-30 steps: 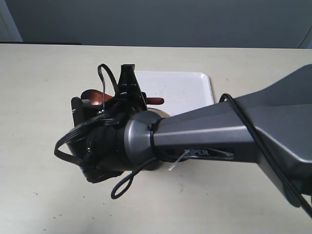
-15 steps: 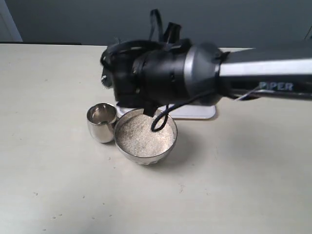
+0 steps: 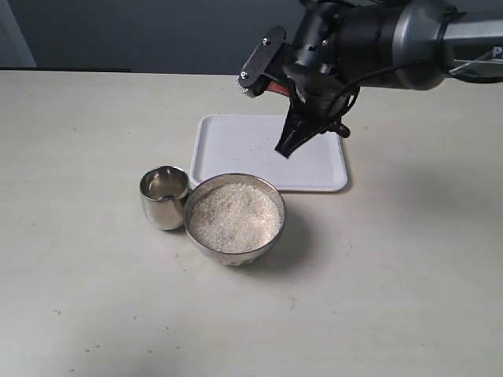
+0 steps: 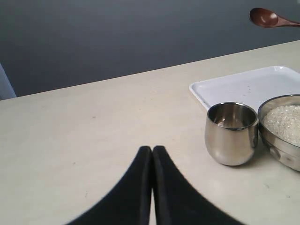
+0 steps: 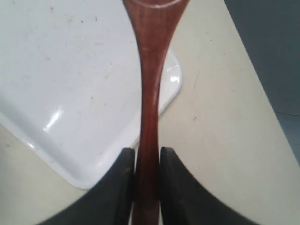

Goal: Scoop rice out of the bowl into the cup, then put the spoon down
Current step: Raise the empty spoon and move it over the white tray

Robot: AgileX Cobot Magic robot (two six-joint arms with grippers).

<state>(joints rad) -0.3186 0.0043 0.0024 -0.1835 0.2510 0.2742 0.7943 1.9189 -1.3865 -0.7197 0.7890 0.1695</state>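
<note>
The steel bowl (image 3: pixel 269 236) holds a level mass of white rice (image 3: pixel 234 214) and stands in front of the white tray (image 3: pixel 236 149). The small steel cup (image 3: pixel 163 196) stands upright against the bowl's left side. My right gripper (image 3: pixel 284 149) hangs above the tray, shut on the slim handle of the reddish-brown spoon (image 5: pixel 149 93). In the left wrist view the spoon's oval bowl (image 4: pixel 265 17) shows in the air beyond the cup (image 4: pixel 232 133) and the rice (image 4: pixel 286 123). My left gripper (image 4: pixel 152 149) is shut and empty, well above the table, some way from the cup.
The tray (image 5: pixel 70 84) carries only a few specks and lies below the spoon, its corner near the handle. The beige table (image 3: pixel 377 298) extends around everything. A dark wall stands behind the table's far edge.
My right arm has risen from over the cup and bowl and drawn back to the right, above the tray, with the spoon. Bowl and cup are now uncovered.
</note>
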